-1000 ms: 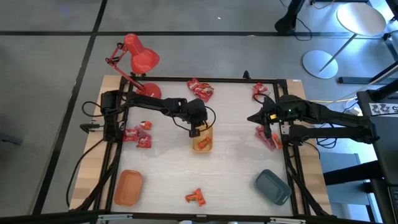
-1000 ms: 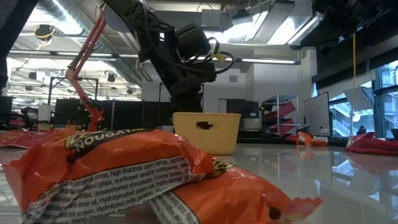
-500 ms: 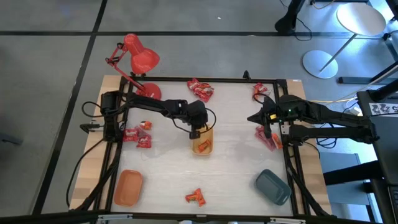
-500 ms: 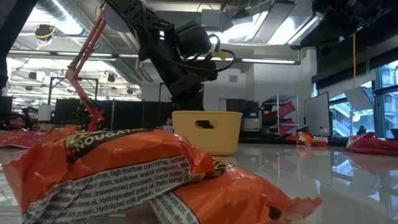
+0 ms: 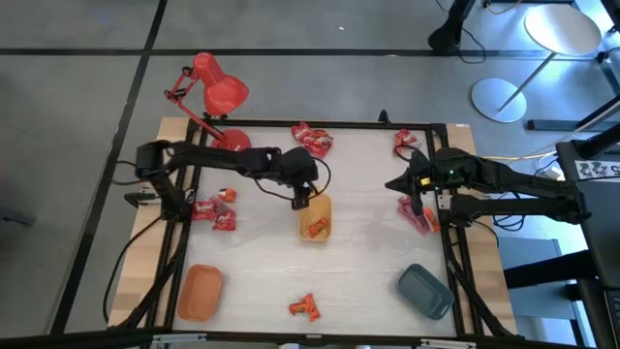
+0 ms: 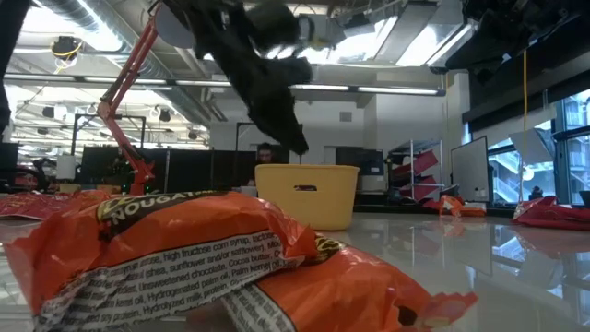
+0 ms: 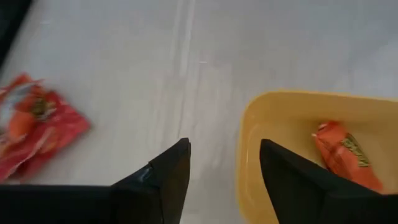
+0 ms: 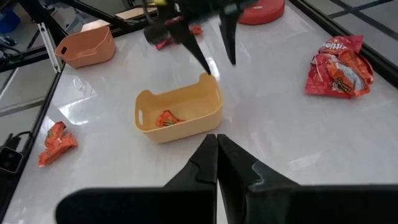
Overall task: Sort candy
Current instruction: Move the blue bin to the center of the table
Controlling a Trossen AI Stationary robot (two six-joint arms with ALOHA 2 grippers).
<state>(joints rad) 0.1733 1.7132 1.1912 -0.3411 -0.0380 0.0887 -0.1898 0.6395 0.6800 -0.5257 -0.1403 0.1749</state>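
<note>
A yellow tray (image 5: 315,218) stands mid-table with one orange candy (image 7: 345,152) lying on its floor. My left gripper (image 5: 299,201) hangs open just above the tray's far-left rim (image 7: 298,102), with nothing between its fingers. Other candy lies in heaps at the far edge (image 5: 312,139), far right (image 5: 407,141), left (image 5: 215,208), right (image 5: 423,218) and near edge (image 5: 305,307). My right gripper (image 5: 390,184) waits shut at the right side, holding nothing, and points at the yellow tray (image 8: 180,109).
An orange tray (image 5: 199,291) sits at the near left and a grey tray (image 5: 424,291) at the near right. A red desk lamp (image 5: 218,92) stands at the far left corner. A black frame (image 5: 446,242) borders the table.
My left gripper has opened and risen out of the yellow tray, drawing back a little toward the table's far left. The tray has stayed where it was, with an orange candy inside.
</note>
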